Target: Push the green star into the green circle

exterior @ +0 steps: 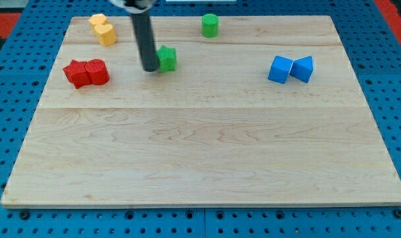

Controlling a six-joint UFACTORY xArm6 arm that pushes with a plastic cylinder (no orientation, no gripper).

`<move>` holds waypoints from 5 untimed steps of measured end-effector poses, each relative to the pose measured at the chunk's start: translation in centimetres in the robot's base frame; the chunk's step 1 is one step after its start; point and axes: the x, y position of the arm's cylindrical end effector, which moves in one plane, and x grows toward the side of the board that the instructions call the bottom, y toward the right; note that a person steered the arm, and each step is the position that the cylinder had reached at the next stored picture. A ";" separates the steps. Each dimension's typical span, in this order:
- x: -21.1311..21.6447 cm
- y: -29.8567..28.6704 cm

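Note:
The green star lies on the wooden board in the upper middle-left. The green circle, a short cylinder, stands near the view's top, up and to the right of the star. My tip rests on the board just left of the green star, touching or almost touching its left side. The dark rod rises from the tip toward the view's top.
Two yellow blocks sit at the top left. A red star and a red cylinder touch at the left. A blue cube and a blue wedge-like block sit together at the right.

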 end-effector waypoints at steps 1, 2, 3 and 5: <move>-1.2 3.9; -4.0 3.9; -6.2 3.5; -8.7 2.8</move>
